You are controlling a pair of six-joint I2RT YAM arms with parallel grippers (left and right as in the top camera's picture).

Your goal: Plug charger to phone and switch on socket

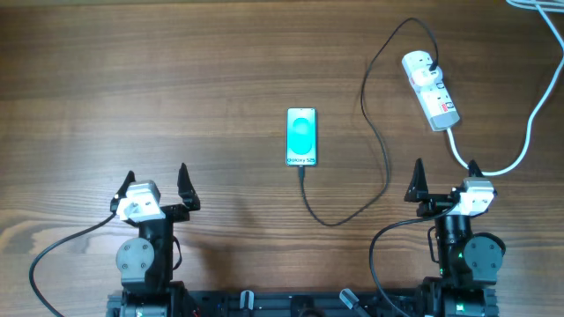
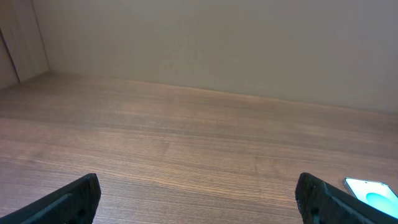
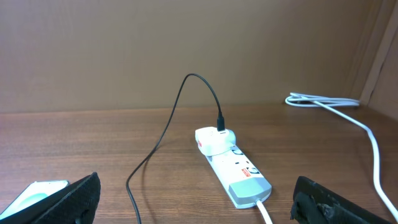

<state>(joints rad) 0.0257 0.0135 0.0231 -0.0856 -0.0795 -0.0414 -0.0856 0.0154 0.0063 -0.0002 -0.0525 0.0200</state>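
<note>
The phone (image 1: 301, 136) lies flat mid-table with its teal screen lit; it also shows in the left wrist view (image 2: 372, 191) and the right wrist view (image 3: 34, 191). The charger's black cable (image 1: 381, 158) runs from the phone's near end, where its plug tip sits at the port, in a loop up to a white adapter (image 1: 420, 68) plugged in the socket (image 1: 434, 95). In the right wrist view the socket (image 3: 239, 174) shows its adapter (image 3: 214, 140) and a red mark. My left gripper (image 1: 157, 187) and right gripper (image 1: 445, 176) are open, empty, at the near edge.
The socket's thick white lead (image 1: 520, 150) curves from the strip past the right arm up to the far right corner, and shows in the right wrist view (image 3: 364, 127). A wall stands behind the wooden table (image 1: 176, 88).
</note>
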